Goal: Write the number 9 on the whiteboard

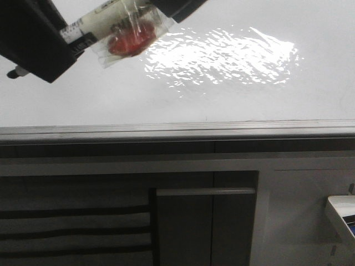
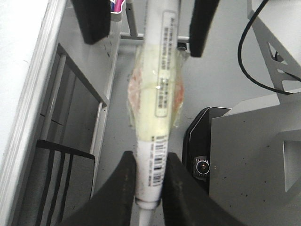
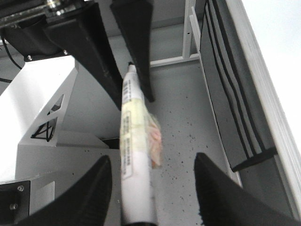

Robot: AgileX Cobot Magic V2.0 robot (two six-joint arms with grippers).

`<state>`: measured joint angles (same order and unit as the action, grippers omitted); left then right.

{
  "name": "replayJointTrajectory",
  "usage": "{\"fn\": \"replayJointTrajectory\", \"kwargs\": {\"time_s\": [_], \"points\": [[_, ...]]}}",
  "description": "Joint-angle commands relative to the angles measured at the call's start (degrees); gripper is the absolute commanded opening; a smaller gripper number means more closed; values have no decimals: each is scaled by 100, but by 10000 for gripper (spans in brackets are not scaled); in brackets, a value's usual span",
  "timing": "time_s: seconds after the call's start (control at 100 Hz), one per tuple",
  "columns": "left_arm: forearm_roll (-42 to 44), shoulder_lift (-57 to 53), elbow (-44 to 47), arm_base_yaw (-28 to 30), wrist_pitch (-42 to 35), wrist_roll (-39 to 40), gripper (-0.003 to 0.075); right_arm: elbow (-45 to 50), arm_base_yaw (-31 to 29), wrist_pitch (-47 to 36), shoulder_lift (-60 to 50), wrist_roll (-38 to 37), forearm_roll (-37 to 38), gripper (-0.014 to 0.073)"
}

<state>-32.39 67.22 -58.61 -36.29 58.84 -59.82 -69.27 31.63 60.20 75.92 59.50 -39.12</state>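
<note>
Because a digit can only be drawn with the pen steady, the left end effector is clamped tight on the marker, its two fingers pressed against the barrel near one end. A dark nub pokes out beyond that grip in the front view, though which end carries the tip I cannot tell. The right end effector stands with its fingers apart, one on each side of the marker's other end and not gripping it. I judge it is there to steady or uncap the pen, or take it over.

A tape wrap with something reddish under it bulges round the barrel, probably to thicken the grip.

Both arms hang at the far left, over the whiteboard, which serves as the surface and ends at a grey rail on its near side.

By count: one marker, one tape wrap, one whiteboard, two end effectors. No number 9 shows on the visible board, so writing looks not yet begun.
</note>
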Motion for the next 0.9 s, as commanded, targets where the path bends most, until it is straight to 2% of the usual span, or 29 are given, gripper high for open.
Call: {"fn": "replayJointTrajectory", "kwargs": {"time_s": [0.0,0.09,0.21,0.41,0.63,0.75,0.82,0.89], "points": [[-218,-99,-198,-52,-207,13,-20,-193,26,-115,-130,179,-359,329],[-218,-99,-198,-52,-207,24,-20,-193,26,-40,-107,320,-467,314],[-218,-99,-198,-52,-207,24,-20,-193,26,-34,-95,514,-545,234],[-218,-99,-198,-52,-207,24,-20,-193,26,-34,-95,552,-533,158],[-218,-99,-198,-52,-207,24,-20,-193,26,70,-95,552,-533,7],[-218,-99,-198,-52,-218,24,-14,-193,26,94,-95,552,-533,-47],[-218,-99,-211,-52,-231,24,41,-193,26,94,-95,552,-508,-52],[-163,-99,-287,-39,-231,35,146,-193,26,64,-105,552,-378,-51]]}}
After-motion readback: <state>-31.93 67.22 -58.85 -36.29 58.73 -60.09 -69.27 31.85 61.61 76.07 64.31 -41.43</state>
